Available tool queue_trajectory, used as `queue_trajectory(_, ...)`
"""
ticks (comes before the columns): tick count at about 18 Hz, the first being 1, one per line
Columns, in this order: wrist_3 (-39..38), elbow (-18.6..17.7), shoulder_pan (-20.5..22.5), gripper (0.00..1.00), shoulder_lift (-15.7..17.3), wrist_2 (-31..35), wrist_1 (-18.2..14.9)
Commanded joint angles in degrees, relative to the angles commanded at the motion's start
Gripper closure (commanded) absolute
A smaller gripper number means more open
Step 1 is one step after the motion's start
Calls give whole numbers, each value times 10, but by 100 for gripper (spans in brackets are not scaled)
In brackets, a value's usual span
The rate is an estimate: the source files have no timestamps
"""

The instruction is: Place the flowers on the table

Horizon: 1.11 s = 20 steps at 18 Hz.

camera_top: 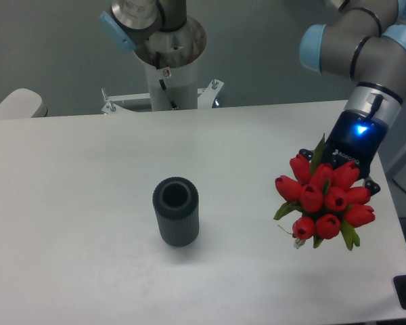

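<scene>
Flowers [325,200] hide jaws and own stems; arm [365,47] cut off at top edge.

Lab (pedestal-mounted robot arm [365,51])

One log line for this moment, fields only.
gripper: shut on red tulip bunch | bunch: right side of white table | dark grey ribbed vase: upright, empty, centre

obstacle: vase [176,211] upright mid-table [74,203] | open tabletop all round vase | flowers [325,200] well right of vase
</scene>
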Motion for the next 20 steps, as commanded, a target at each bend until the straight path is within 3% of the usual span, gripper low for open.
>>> queue_trajectory(9, 4, -7, -1, 69, 8, 35, 0)
queue_trajectory(16, 4, -32, -5, 69, 45, 127, 0)
queue_trajectory(20, 4, -75, -8, 69, 87, 271, 0)
